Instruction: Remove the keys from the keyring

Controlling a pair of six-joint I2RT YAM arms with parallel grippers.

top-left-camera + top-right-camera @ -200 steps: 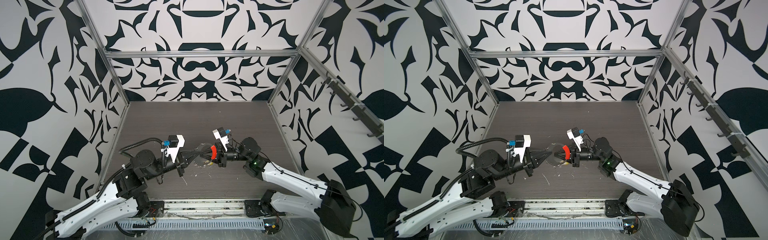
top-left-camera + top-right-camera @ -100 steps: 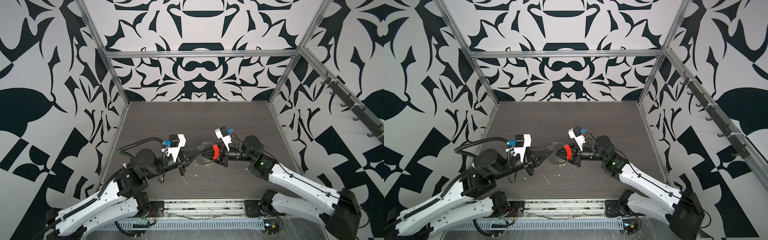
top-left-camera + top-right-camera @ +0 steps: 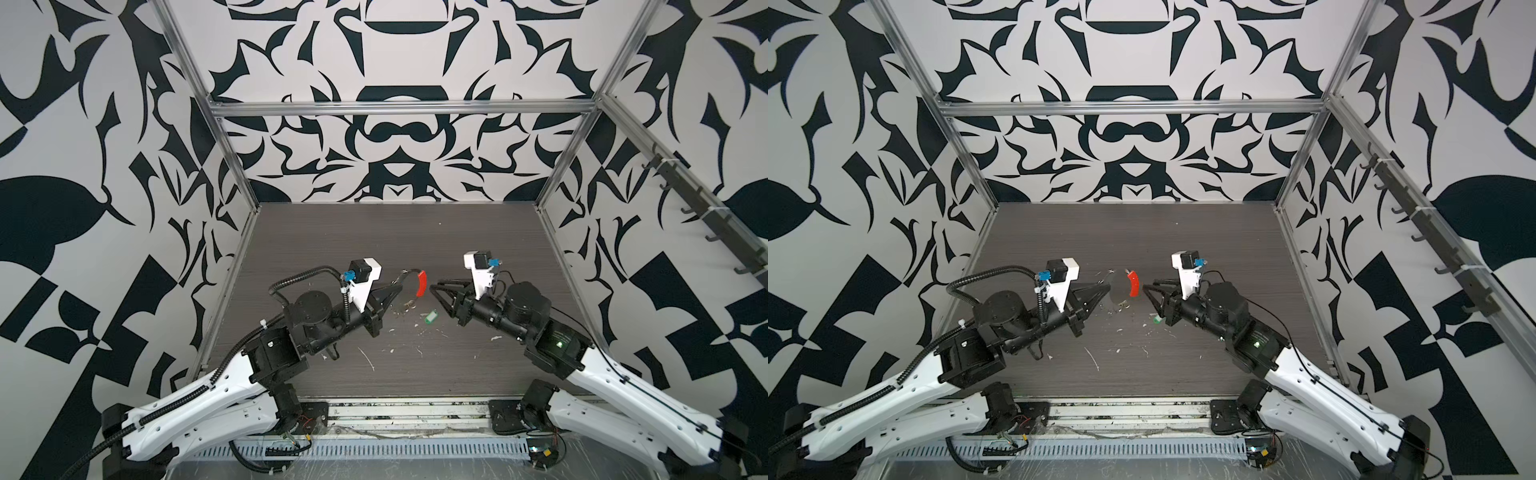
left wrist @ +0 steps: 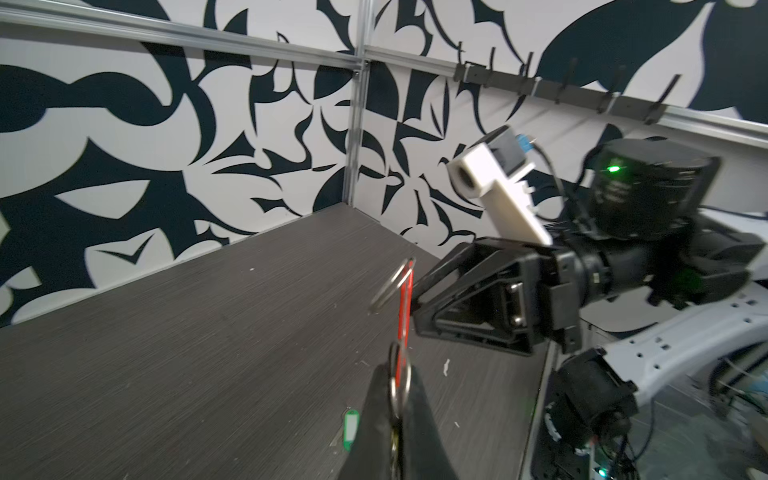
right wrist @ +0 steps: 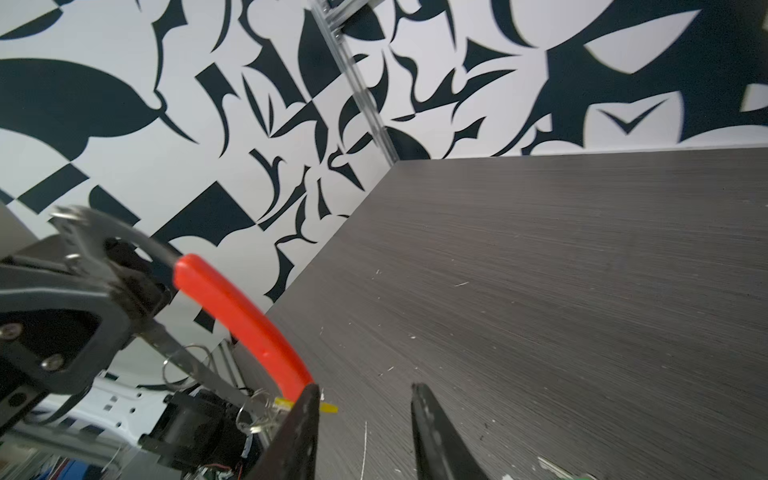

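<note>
The right gripper (image 3: 436,293) has let go of the keyring (image 3: 422,284) and drawn back: its jaws stand partly open and empty, just right of the red sleeve at mid-frame in both top views. The green-tagged key (image 3: 431,318) lies loose on the table (image 3: 374,232) just below, so one key looks freed. The left gripper (image 3: 392,289) stays clamped on the ring, where the yellow-tagged key (image 5: 329,407) hangs.

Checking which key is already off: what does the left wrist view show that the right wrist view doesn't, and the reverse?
Left wrist only: the green tag in full, lying loose on the table, and the right claw seen from outside, jaws apart. Right wrist only: the yellow tag, hanging with small rings below the keyring. Both: the keyring with its red sleeve, pinched in the shut left claw.
</note>
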